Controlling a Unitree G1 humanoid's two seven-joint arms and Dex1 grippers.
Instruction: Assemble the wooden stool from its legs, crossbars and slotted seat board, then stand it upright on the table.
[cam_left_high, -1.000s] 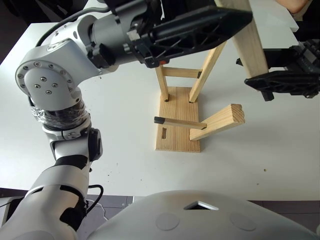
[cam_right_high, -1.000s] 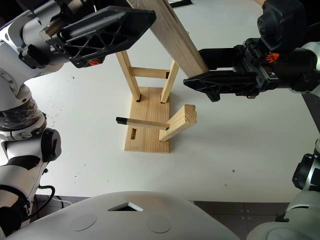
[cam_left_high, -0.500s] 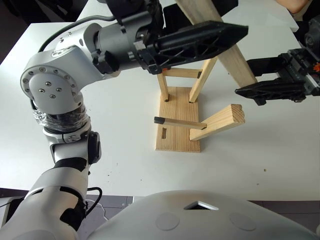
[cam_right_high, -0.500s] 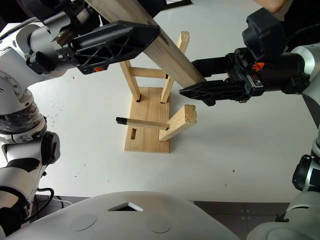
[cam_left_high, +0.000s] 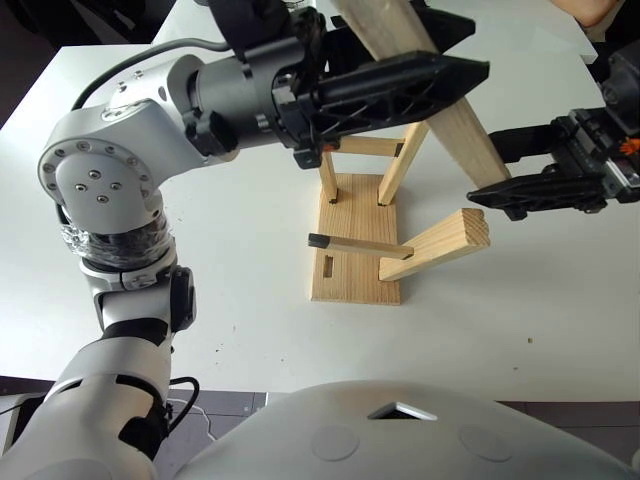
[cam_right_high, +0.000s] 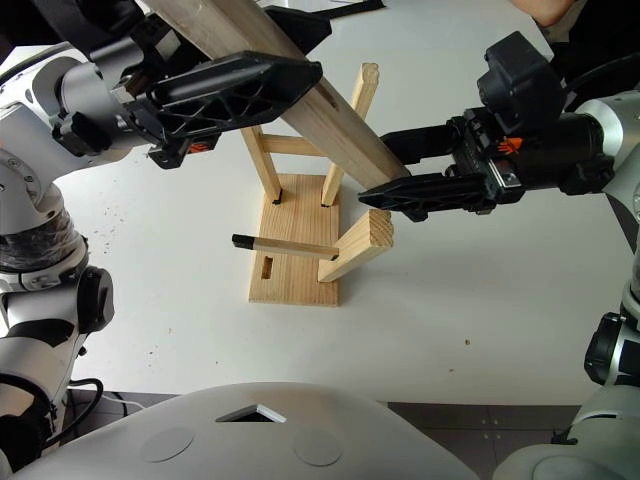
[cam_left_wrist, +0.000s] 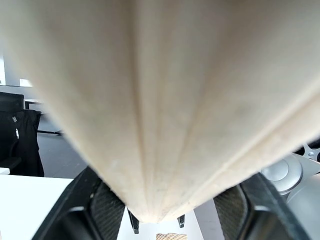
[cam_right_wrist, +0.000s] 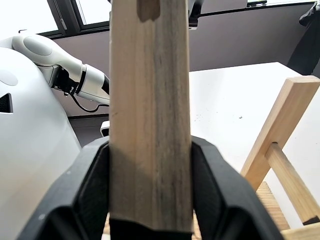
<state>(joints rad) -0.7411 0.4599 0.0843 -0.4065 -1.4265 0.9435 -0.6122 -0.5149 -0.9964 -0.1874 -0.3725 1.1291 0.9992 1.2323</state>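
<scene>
Your left gripper (cam_left_high: 415, 50) pinches the loose leg (cam_right_high: 345, 120) near its upper end, and your right gripper (cam_right_high: 385, 172) clamps its lower end. The leg hangs slanted above the slotted seat board (cam_right_high: 300, 282), which lies flat on the table (cam_right_high: 480, 300). Holding both ends likely lets you steer tip and angle together. Two standing legs (cam_right_high: 262, 150), joined by a crossbar (cam_right_high: 295, 146), sit in the far slots. A leaning leg (cam_right_high: 360, 245) rests at the board's near right corner, its dark-tipped crossbar (cam_right_high: 285, 246) reaching across the board. I judge the held leg is meant for that bar.
</scene>
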